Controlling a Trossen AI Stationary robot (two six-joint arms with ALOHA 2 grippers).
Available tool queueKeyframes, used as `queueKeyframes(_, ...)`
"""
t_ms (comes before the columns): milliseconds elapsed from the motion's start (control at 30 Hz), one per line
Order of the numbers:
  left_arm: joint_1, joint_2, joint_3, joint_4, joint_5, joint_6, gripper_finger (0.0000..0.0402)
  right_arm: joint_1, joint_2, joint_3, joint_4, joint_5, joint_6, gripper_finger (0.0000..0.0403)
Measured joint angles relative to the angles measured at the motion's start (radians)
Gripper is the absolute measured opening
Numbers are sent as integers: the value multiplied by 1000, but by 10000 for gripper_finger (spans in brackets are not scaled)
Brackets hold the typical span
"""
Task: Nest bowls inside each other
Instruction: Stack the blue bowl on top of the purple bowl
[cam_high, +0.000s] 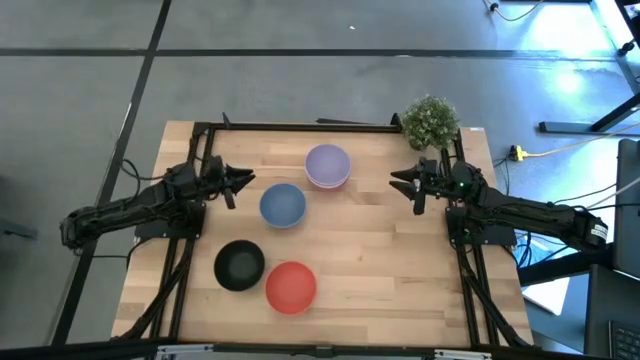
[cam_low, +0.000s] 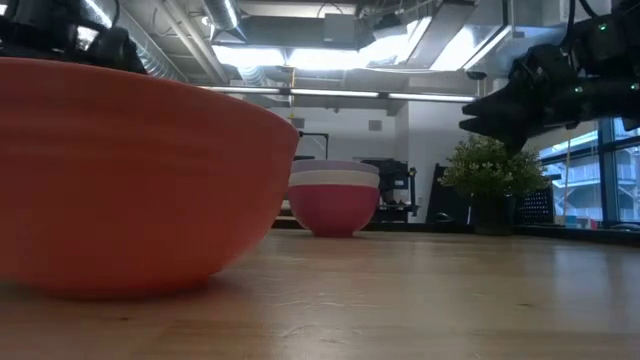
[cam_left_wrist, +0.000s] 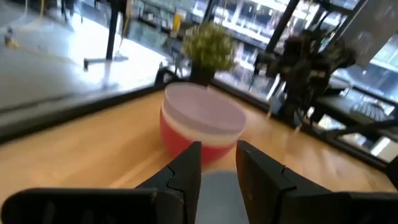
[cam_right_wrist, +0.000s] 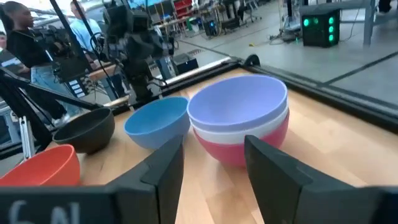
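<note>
At far centre, stack (cam_high: 327, 166) of lavender, white, pink nested; blue (cam_high: 283, 205), black (cam_high: 239, 265), orange (cam_high: 291, 287) left loose. Left gripper (cam_high: 243, 182), right gripper (cam_high: 399, 180) parted, empty, flanking stack.

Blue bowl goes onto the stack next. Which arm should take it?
Left, probably. The left gripper hangs open just beside the blue bowl. The right gripper, also open, sits beyond the lavender-topped stack, farther from it.

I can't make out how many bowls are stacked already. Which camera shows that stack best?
The right wrist view: the stack shows lavender in white in crimson-pink, near and unobstructed. The left wrist view shows it behind that gripper's fingers, the low view far off, the high view mostly the lavender top.
</note>
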Motion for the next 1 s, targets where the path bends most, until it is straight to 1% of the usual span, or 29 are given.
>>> queueKeyframes(100, 0, 76, 32, -4, 1, 3, 95, 0, 0, 0, 14, 0, 0, 169)
queueKeyframes(233, 0, 195, 122, -12, -30, 92, 96, 0, 1, 0, 15, 0, -1, 169)
queueKeyframes(367, 1, 307, 226, -32, -53, 159, 107, 0, 1, 0, 15, 0, -3, 169)
queueKeyframes(467, 2, 386, 291, -97, -85, 185, 122, 0, 1, 0, 14, 0, -3, 169)
queueKeyframes(633, 2, 498, 383, -282, -87, 184, 132, 0, 1, 0, 14, 0, 0, 169)
queueKeyframes(733, 2, 558, 421, -321, -71, 175, 131, 0, 1, 0, 13, 0, 0, 169)
queueKeyframes(933, 1, 645, 487, -321, 38, 104, 131, 0, 1, 0, 10, 0, -2, 169)
queueKeyframes(1000, -6, 673, 500, -325, 59, 101, 131, 0, 1, 0, 10, 0, -5, 169)
